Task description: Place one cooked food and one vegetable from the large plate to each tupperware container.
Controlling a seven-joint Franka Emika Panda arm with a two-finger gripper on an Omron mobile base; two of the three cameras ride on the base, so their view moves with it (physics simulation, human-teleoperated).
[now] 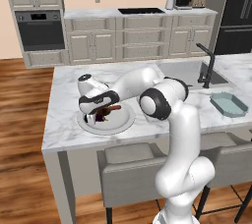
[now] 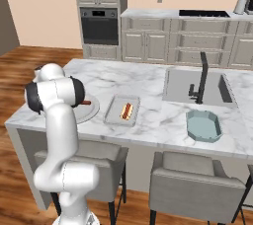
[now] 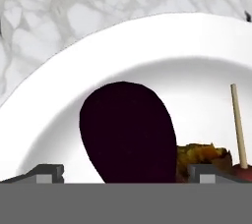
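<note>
A: Dark eggplant (image 3: 128,132) is framed between spread fingertips (image 3: 47,173) — gripper (image 3: 125,175) held wide, nothing gripped.
B: Large plate (image 1: 125,120) is seen at 9 o'clock of the grey container (image 2: 114,113) — teal container (image 2: 203,125) well apart at 3.

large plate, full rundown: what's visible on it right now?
The large plate is round, wide, glossy pale white with a raised rim, lying flat near the left front of the marble island counter. On it lie a dark purple, egg-shaped eggplant-like item, a browned food chunk and a skewer stick. The gripper hangs just over it, fingers either side of the purple item.
</note>
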